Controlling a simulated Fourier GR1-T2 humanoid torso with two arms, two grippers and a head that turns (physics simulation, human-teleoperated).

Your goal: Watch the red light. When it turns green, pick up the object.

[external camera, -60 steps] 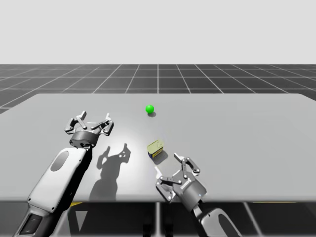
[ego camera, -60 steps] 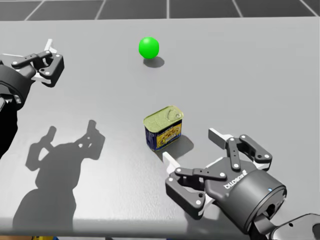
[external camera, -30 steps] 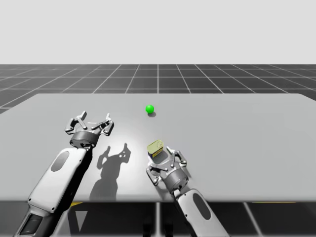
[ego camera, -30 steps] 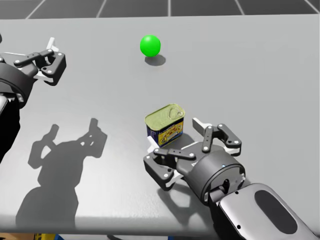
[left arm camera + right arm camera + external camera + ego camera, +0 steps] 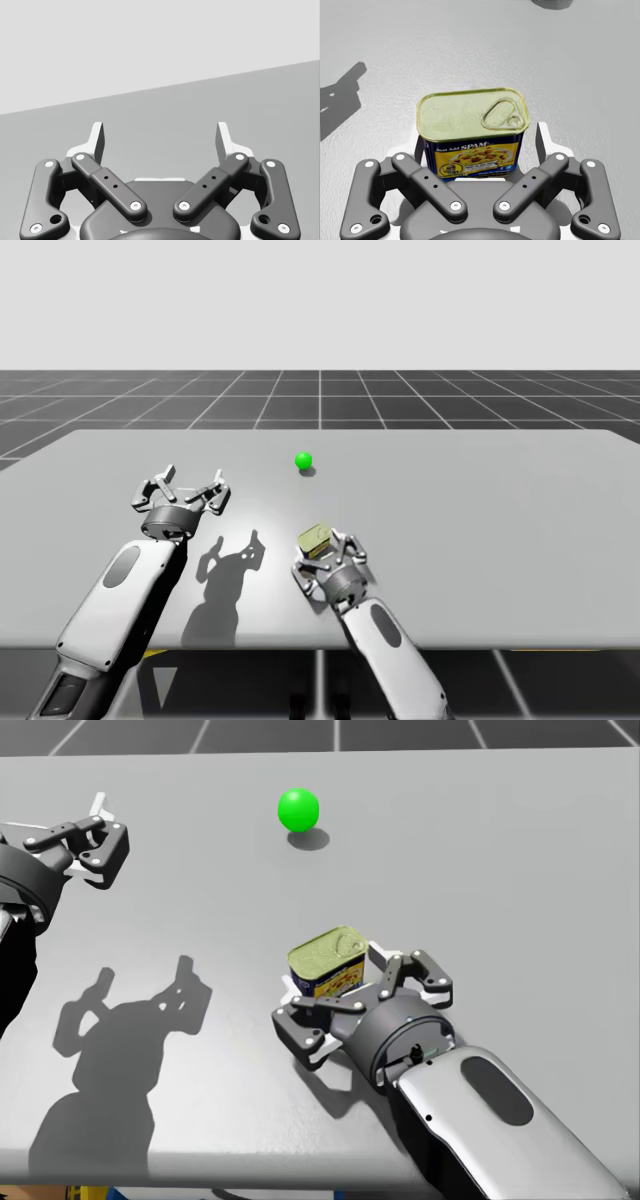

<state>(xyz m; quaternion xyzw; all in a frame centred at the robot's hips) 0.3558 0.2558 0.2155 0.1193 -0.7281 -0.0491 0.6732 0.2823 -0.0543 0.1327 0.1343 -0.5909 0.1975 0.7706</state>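
The light is a green ball at the far middle of the grey table. A blue rectangular can with a gold pull-ring lid stands upright in front of it. My right gripper is open with the can between its fingers, one finger on each side; a small gap shows beside the can. My left gripper is open over the table at the left, holding nothing.
Dark shadows of my left gripper lie on the table between the two arms. The table's near edge runs just behind my right forearm.
My right arm has reached forward and to the left, so the can now stands between its open fingers. The left arm, can and green light stay put.
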